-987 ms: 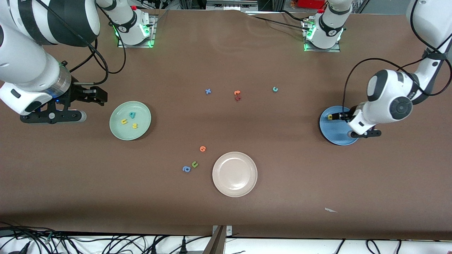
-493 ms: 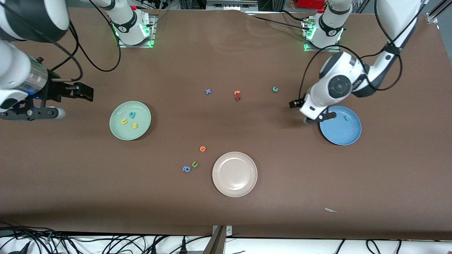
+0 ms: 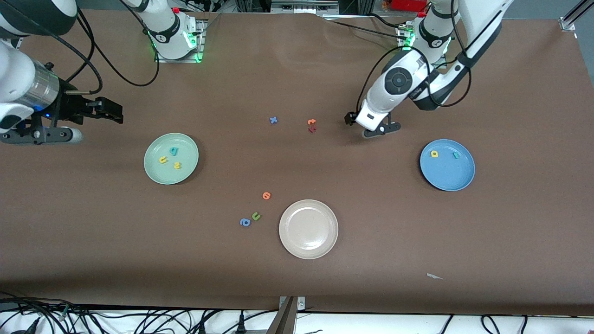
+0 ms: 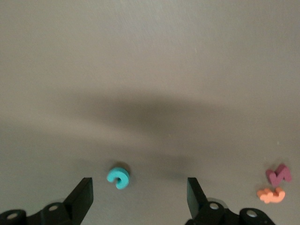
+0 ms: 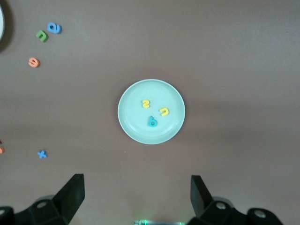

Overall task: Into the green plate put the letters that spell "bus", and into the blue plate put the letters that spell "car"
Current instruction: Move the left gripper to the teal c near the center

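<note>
Left gripper [image 4: 136,199] held wide open and empty over teal c [image 4: 118,177], right gripper [image 5: 136,199] parked wide open, empty, beside green plate [image 3: 153,174], blue plate [image 3: 448,181] holding two letters.

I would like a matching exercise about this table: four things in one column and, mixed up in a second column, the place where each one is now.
Things
1. yellow a
2. teal b
3. teal c
4. green u

Places
A. on the green plate
B. on the bare table, beside the blue a
C. on the blue plate
D. on the bare table, under the open left gripper

Pairs: 1-C, 2-A, 3-D, 4-B
</note>
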Robot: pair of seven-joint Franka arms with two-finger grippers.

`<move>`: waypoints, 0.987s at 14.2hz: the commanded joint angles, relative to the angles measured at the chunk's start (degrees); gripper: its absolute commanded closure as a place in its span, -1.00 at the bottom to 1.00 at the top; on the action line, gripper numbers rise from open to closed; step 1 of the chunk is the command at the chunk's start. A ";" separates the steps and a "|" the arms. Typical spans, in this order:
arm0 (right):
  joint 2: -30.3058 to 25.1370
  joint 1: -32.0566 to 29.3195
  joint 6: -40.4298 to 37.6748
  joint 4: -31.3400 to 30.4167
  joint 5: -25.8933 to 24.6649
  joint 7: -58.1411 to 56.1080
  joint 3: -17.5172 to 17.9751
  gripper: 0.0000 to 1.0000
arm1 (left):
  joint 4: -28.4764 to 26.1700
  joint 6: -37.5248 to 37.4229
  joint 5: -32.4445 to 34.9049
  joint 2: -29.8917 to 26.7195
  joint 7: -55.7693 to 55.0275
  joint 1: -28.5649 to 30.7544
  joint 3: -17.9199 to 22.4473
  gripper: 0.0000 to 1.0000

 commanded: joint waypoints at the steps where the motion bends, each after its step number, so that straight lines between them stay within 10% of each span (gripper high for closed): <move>1: -11.29 -10.14 7.92 -15.09 -1.08 1.05 9.68 -1.00 | -3.27 2.37 1.89 -0.70 -0.71 0.06 0.14 -0.74; 6: -3.13 -13.25 6.36 -3.15 -3.99 0.17 12.08 -1.00 | -7.06 8.61 8.14 0.35 -4.31 0.32 1.10 -0.74; 14: -5.84 -9.05 4.85 -5.86 -2.05 0.53 3.41 -1.00 | -6.62 9.76 32.70 7.73 -21.59 0.23 5.67 -0.66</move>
